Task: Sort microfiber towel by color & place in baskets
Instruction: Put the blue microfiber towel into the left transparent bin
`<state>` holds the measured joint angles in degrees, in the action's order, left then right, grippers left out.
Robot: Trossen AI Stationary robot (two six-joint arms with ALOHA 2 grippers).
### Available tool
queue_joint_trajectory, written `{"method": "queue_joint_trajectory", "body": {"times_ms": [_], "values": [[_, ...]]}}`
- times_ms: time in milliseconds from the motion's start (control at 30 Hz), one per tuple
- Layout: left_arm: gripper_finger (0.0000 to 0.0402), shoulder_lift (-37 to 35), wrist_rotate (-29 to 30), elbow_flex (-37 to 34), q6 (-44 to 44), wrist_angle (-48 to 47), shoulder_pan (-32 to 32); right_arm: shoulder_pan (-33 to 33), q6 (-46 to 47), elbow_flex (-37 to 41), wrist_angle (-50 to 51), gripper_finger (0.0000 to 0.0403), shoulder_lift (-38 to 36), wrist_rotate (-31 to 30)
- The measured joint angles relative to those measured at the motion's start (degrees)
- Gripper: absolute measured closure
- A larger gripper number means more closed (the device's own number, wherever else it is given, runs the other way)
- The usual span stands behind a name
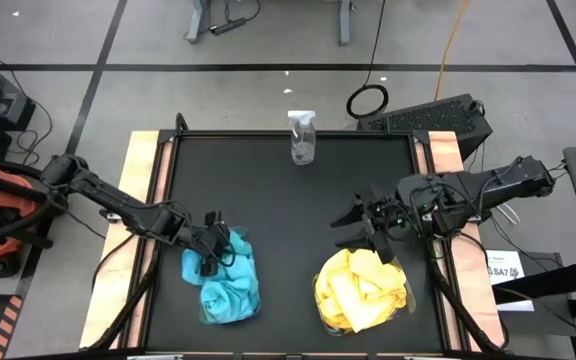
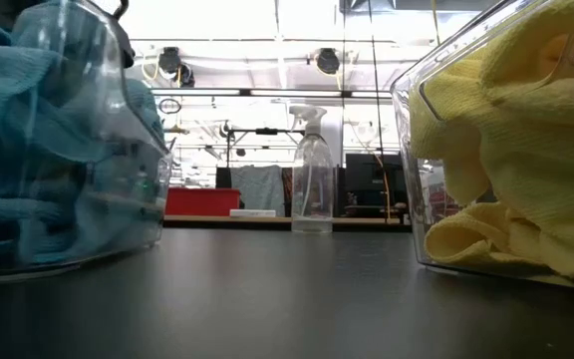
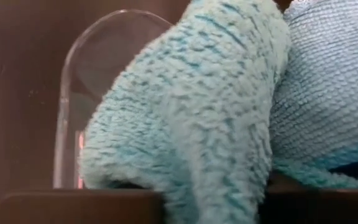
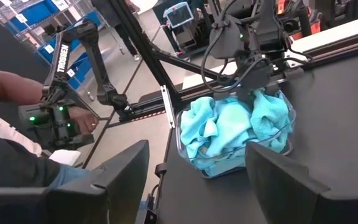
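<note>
towels [image 1: 230, 285] in left basket [image 1: 206, 312] | towels [image 1: 360, 290] in right basket [image 1: 404, 303] | bottle [image 1: 302, 137] behind

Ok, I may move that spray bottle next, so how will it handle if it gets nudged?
The spray bottle stands upright, tall and narrow, so a push up high would probably tip it. It looks clear and nearly empty, so likely light. Its smooth plastic may slip in a loose grip.

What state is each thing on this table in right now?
Left basket: heaped with turquoise towels.
Right basket: heaped with yellow towels.
Spray bottle: upright, untouched.
Left gripper: at the turquoise pile, a towel between its fingers.
Right gripper: open, empty, beside the yellow pile.
</note>
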<state>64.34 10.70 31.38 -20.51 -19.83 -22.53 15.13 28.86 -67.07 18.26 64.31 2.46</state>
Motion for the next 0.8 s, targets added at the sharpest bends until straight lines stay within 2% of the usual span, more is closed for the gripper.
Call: {"method": "queue_joint_trajectory", "body": {"times_ms": [233,333,433,800], "values": [[0.0186,0.0,-0.5,2.7,-1.5,-2.0,-0.7,-0.2,0.0,0.0,0.0,0.0145,0.0,0.0],[0.0146,-0.2,-1.5,5.9,-0.3,-4.8,-0.8,-0.2,0.0,0.0,0.0,0.0145,0.0,0.0],[0.0132,-0.8,-1.7,10.0,1.2,-9.1,-0.8,-0.2,-0.1,0.0,0.0,0.0145,0.0,0.1],[0.013,-2.7,-1.7,23.6,3.1,-26.9,-0.8,-0.2,-1.7,0.0,0.0,0.0145,0.0,0.1]]}}
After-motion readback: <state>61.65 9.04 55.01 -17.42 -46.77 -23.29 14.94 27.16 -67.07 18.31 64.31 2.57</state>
